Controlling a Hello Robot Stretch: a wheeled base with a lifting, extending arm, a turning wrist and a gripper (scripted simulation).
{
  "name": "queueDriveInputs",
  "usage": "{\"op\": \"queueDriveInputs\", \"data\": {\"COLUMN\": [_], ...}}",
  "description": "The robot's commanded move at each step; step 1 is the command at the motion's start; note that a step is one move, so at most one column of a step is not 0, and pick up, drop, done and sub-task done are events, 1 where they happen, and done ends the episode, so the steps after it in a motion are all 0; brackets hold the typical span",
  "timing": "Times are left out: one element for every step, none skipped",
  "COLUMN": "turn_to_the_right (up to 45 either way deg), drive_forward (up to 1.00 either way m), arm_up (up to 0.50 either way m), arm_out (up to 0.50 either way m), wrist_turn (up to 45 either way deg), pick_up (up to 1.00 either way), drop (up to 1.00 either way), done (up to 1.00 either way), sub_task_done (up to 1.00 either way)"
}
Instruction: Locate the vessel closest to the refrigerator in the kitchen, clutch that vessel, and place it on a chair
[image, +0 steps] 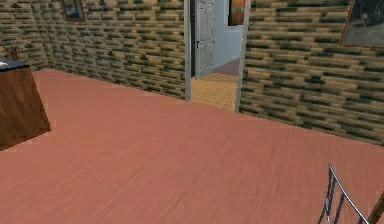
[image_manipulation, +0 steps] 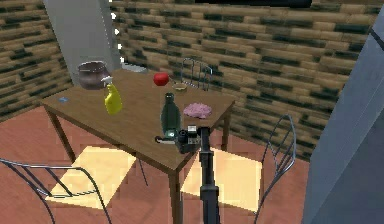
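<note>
On the brown wooden worktop (image_manipulation: 135, 118), at its near edge, stands the tall dark green bottle (image_manipulation: 171, 112), by the end effector (image_manipulation: 182, 140), whose hold I cannot tell; probably rigid, slick, breakable and top-heavy, best gripped around its broad body

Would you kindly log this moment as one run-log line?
gripper by table edge | dark bottle near it | hold: cannot tell | chair beside arm

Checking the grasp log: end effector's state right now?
End effector: cannot tell whether it holds anything; a dark bottle stands on the table at its near edge.
</note>
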Motion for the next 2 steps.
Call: {"op": "queueDriveInputs", "data": {"turn_to_the_right": [0.0, 0.0], "drive_forward": [0.0, 0.0], "arm_up": [0.1, 0.24], "arm_out": [0.0, 0.0], "wrist_turn": [0.0, 0.0], "pick_up": [0.0, 0.0], "drop": [0.0, 0.0], "done": [0.0, 0.0], "sub_task_done": [0.0, 0.0]}}
